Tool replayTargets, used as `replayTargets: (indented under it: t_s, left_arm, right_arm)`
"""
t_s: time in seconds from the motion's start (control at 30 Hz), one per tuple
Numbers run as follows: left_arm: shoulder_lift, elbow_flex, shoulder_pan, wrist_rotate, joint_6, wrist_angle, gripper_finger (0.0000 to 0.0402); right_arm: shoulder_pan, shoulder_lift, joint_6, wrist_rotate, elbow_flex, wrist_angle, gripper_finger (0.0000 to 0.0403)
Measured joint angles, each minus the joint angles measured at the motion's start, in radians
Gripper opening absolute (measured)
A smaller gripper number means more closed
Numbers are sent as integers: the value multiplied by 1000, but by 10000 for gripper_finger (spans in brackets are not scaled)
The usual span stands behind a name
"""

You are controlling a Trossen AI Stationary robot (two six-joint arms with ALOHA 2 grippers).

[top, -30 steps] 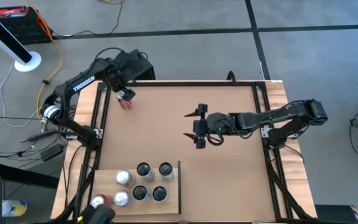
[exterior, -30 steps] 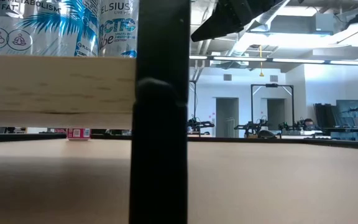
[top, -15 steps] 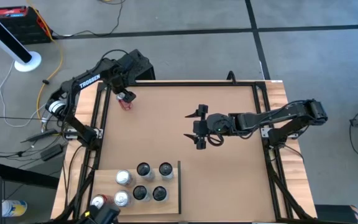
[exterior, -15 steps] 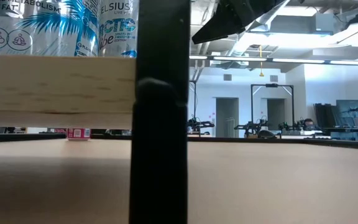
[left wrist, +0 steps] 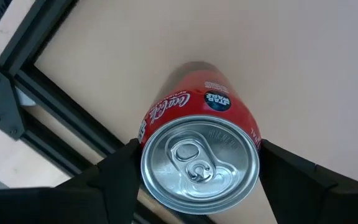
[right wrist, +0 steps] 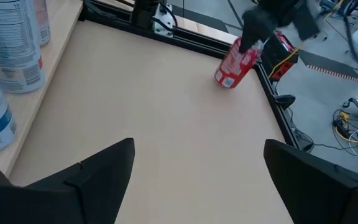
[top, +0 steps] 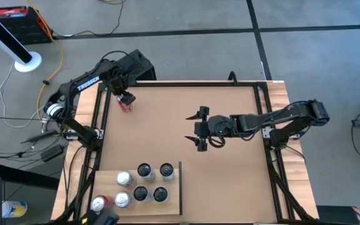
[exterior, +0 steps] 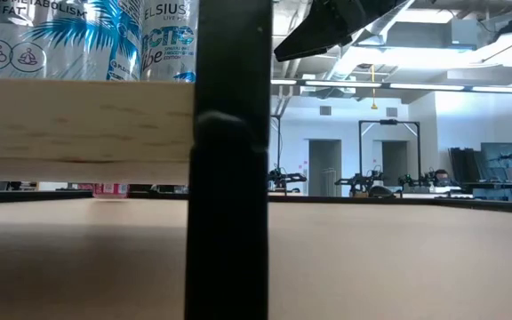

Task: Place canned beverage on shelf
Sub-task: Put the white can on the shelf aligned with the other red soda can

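Above tabletop (top: 186, 156), can (left wrist: 199, 157) within left gripper (left wrist: 197, 171).

We observe a red can (left wrist: 197, 158) centred between the two dark fingers (left wrist: 114, 171) of the left gripper (left wrist: 197, 168), one finger against each side of its body. The silver top faces the camera, pull tab intact and unopened. White script lettering and a small dark round emblem mark the red wall. Beyond the can lies the brown tabletop (left wrist: 291, 56), bordered by a black frame rail (left wrist: 55, 106).
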Motion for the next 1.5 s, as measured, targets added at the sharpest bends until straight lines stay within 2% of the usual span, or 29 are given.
replayTargets:
  t_s: [0.13,0.23,0.33,0.47,0.57,0.73,0.83,0.97,1.1,1.33,1.5]
  left_arm:
    - [-94,11,-27,30,-16,-66,258]
    - [-185,11,-59,104,-110,-151,258]
    - [-290,12,-136,111,-215,-286,258]
    - [-436,12,-305,95,-454,-417,258]
    - [-536,13,-461,139,-658,-389,258]
    - [-616,13,-762,111,-1012,-397,258]
    - [-608,13,-964,82,-1215,-374,258]
    - [-535,13,-1227,24,-1452,-345,258]
    - [-452,13,-1405,28,-1617,-357,258]
    - [-372,13,-1550,39,-1811,-312,258]
    - [-323,13,-1617,126,-1921,-278,258]
  right_arm:
    - [5,0,0,0,0,0,382]
    - [5,0,0,0,0,0,382]
    - [4,0,0,0,0,0,382]
    - [4,0,8,0,0,8,382]
    - [6,0,9,0,0,27,382]
    - [14,0,17,0,0,48,382]
    - [18,0,29,0,0,47,382]
    - [28,0,40,0,0,34,382]
    - [31,0,21,-1,0,34,382]
    - [18,0,8,0,0,37,382]
    - [3,0,6,-1,0,36,382]
